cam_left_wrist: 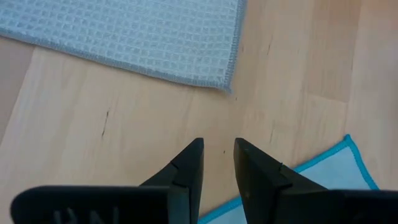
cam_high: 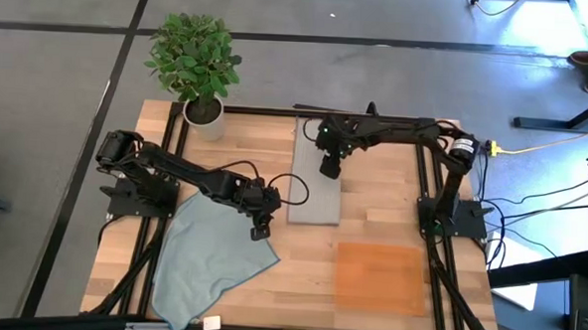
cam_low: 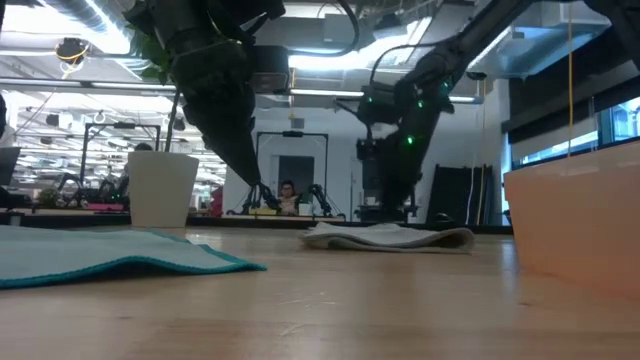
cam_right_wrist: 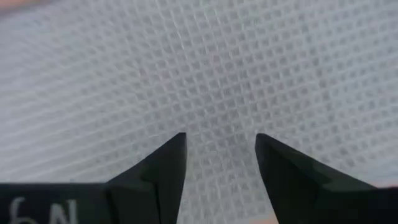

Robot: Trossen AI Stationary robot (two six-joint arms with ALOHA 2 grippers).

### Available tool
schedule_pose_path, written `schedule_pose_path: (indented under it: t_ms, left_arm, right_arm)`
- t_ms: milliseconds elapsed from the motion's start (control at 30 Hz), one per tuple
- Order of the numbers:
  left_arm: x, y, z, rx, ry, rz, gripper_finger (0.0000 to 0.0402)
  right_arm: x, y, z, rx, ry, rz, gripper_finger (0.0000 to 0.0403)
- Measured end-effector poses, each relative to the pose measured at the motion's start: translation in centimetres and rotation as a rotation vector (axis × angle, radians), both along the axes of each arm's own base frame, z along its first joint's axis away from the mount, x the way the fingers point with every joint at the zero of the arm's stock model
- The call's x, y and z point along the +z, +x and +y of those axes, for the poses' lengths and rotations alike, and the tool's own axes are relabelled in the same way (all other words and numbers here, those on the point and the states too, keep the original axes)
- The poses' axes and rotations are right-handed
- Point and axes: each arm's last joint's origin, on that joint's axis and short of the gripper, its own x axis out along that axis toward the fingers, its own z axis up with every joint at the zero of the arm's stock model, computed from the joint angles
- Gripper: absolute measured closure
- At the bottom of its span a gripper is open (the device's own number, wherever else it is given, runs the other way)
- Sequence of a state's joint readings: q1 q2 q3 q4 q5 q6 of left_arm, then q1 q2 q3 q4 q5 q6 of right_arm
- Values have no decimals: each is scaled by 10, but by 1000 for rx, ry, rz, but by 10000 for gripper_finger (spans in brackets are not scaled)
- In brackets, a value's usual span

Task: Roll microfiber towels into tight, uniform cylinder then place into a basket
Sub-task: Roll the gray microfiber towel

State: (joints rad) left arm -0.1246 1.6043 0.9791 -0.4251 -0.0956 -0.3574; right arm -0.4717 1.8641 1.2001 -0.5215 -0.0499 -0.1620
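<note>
1. Grey waffle-weave towel point(cam_high: 315, 186) lies flat and folded at table centre, its far end under the right gripper point(cam_high: 330, 170); that gripper's fingers stand apart just above the weave, holding nothing
2. You want both fingers over the towel's short far edge before closing; pinch the edge alone, then turn it over toward the near side so the first wrap is small and tight
3. Keep the edge square to the towel's long sides, or the roll will likely cone out at one end
4. Left gripper point(cam_high: 262, 223) hangs over bare wood between the two cloths, fingers a little apart and empty; from its wrist view the grey towel's corner point(cam_left_wrist: 227, 84) is near ahead and the pale blue towel's teal hem point(cam_left_wrist: 339, 158) just beside
5. Pale blue towel point(cam_high: 205, 261) is spread loose at the near left, one corner hanging off the table edge; unrolled
6. Basket point(cam_high: 380, 278) sits near right, close to the grey towel's near right corner and well apart from the blue one
7. Potted plant point(cam_high: 194, 66) at the far left corner stands clear of the working path
8. A person point(cam_low: 288, 195) shows far behind the table in the low view
</note>
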Motion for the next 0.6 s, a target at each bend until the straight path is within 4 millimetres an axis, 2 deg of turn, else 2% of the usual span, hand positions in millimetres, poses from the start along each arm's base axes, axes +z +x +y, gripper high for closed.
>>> schedule_pose_path:
  t_ms: [133, 300, 500, 600]
  left_arm:
    - [0, 0, 0, 0, 0, 1, 321]
    - [0, 0, 0, 0, 1, 3, 321]
    - [0, 0, 0, -1, 1, 2, 321]
    - [0, 0, 0, -1, 1, 1, 321]
  right_arm:
    - [30, 0, 6, 59, 8, 48, 210]
    - [43, -8, 39, 249, 79, 125, 210]
    - [38, -18, 93, 590, 156, 151, 210]
    - [26, -20, 118, 740, 183, 133, 210]
